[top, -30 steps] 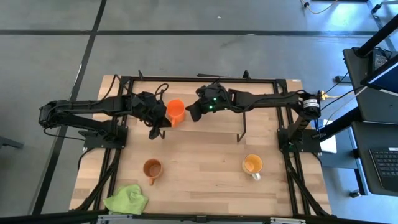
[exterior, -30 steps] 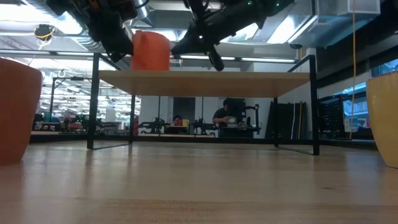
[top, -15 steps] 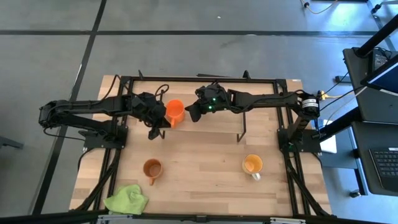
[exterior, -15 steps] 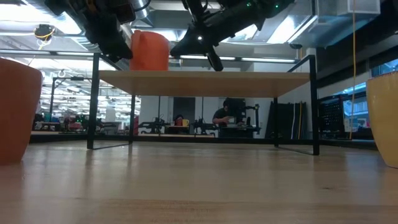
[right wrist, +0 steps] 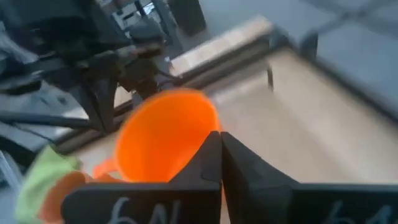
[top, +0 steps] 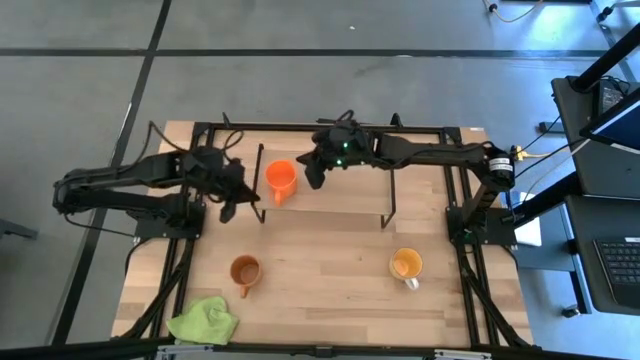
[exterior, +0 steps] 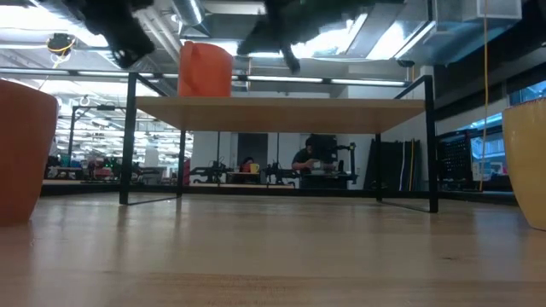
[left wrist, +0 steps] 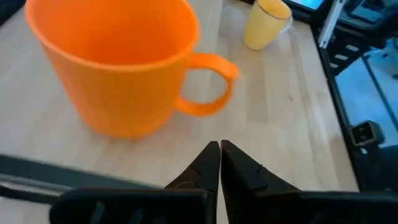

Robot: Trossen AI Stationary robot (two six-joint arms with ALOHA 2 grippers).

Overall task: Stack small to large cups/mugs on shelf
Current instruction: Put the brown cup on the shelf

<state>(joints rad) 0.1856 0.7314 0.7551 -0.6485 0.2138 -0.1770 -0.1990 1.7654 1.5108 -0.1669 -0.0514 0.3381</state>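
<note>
Now my left gripper, fingers together, has pulled back from the orange mug, standing free on the shelf; right gripper, also closed, lifts away beside it.

Two dark, slender jointed arms, matte black.
Loose black cables looped along the left arm; small green light glowing on the right arm, orange band near its base; tapered black fingers, white lettering below.

bright orange mug, brown mug, yellow-orange mug with white handle, lime-green cloth, light-wood shelf
</note>
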